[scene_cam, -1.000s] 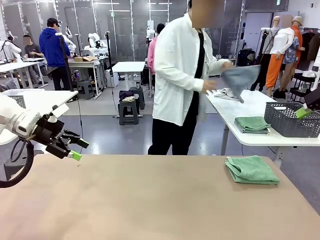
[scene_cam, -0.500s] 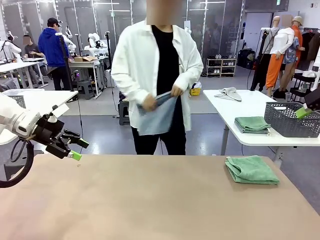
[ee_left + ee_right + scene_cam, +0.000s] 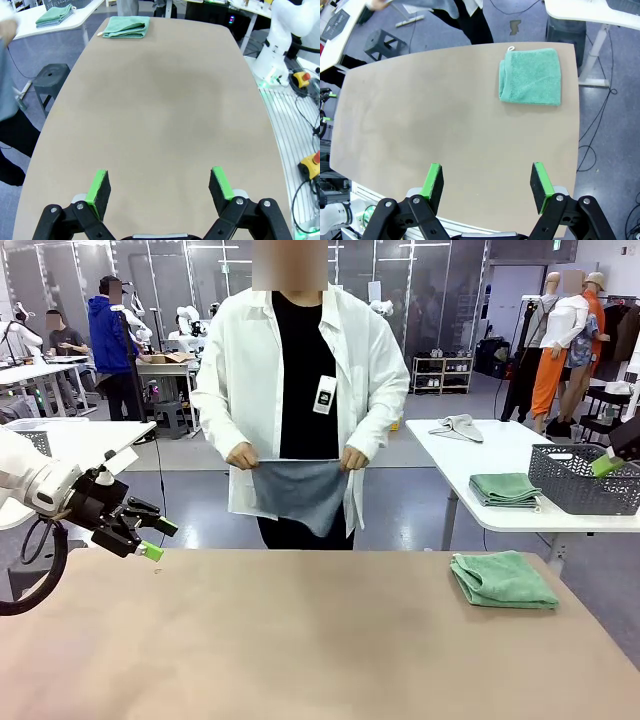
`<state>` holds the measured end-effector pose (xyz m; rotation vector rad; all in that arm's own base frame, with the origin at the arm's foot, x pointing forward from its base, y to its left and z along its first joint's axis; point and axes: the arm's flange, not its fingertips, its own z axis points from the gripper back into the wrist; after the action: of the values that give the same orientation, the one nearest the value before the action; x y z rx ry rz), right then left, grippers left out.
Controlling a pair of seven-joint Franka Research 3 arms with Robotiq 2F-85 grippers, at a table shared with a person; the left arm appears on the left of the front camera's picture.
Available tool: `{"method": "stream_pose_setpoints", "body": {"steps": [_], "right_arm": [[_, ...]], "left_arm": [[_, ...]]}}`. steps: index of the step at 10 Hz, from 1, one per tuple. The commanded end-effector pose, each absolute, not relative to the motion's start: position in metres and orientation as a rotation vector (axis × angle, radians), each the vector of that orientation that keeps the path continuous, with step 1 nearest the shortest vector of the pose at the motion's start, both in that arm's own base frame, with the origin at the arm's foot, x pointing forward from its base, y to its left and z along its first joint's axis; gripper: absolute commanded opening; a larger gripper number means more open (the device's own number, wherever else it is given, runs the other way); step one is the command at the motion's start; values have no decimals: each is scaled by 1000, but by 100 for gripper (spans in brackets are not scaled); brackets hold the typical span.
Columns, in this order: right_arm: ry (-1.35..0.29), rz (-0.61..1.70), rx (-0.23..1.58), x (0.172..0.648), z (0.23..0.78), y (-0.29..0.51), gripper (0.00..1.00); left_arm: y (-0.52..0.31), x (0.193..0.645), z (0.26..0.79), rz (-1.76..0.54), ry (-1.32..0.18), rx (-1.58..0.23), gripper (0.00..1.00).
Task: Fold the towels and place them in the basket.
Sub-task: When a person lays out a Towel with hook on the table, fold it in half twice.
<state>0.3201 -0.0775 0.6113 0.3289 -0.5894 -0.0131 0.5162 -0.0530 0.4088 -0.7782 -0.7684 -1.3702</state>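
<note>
Presently the person stands at the centre of the front view, at the far edge of the tan table (image 3: 300,650), holding the pale blue-grey towel (image 3: 297,492) stretched by its top corners at waist height, one hand (image 3: 243,455) at each end, so that the cloth hangs above the floor and clear of the tabletop. The mint green towel (image 3: 502,578) lies folded on the tan table toward the right of the frame, near its far edge; the right wrist view shows it (image 3: 530,76) in the upper right, a small loop at one corner. The basket (image 3: 585,478) sits on a white side table (image 3: 480,455) at the right edge, just beside another folded green towel (image 3: 505,488), with a crumpled grey cloth (image 3: 457,426) farther back. The left gripper (image 3: 159,539) hangs at the left of the frame above the left part of the table, fingers spread wide and holding nothing. The right gripper (image 3: 487,182) is likewise spread wide and empty, high above bare tabletop.
</note>
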Motion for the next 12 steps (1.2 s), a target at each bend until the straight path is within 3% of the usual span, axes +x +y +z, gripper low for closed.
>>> {"method": "stream_pose_setpoints", "body": {"steps": [1,12], "right_arm": [[-590,-37,325,321,614,-76,87],[-590,-37,325,321,614,-76,87]], "left_arm": [[-55,515,409,-1369,-771,-761,100],[-55,515,409,-1369,-771,-761,100]]}}
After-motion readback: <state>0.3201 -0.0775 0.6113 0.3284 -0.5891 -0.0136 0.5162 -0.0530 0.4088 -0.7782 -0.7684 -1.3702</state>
